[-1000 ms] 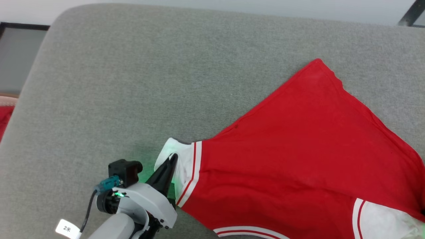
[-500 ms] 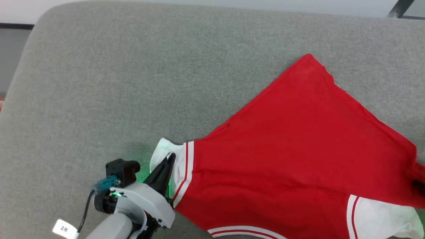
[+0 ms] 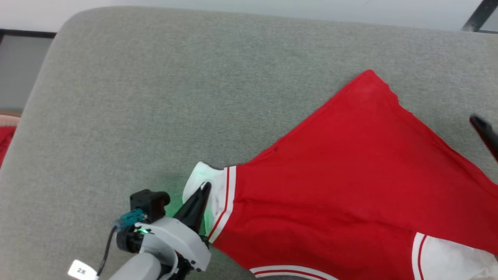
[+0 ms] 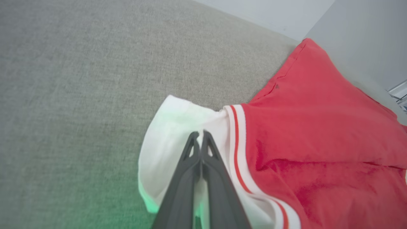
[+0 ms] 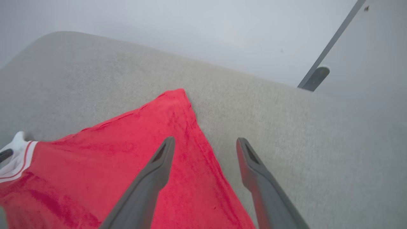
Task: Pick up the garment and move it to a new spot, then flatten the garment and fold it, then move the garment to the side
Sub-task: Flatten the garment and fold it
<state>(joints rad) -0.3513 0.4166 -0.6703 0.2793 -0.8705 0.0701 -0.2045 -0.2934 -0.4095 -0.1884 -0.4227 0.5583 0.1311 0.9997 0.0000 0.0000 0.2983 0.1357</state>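
Grey fabric-topped counter (image 3: 155,97), broad, rounded corners. Garment (image 3: 350,186) lies on its right half, red body spread mostly flat and skewed. The long axis runs diagonally from the near-left sleeve up to the far corner (image 3: 371,74).

Left pincer (image 4: 201,135): fingers pressed together, apparently clamped on the white sleeve (image 4: 171,127) just short of the striped trim. The whole shirt lies to its right and away from it.

Right pincer (image 5: 205,143): fingers wide apart, holding nothing. It hangs over the right-hand edge of the red body, one finger above cloth and the other above bare counter.

Judgement: your right arm is nearer that free edge and the far corner. For flattening, you'd pull against the left's anchor, across the diagonal.
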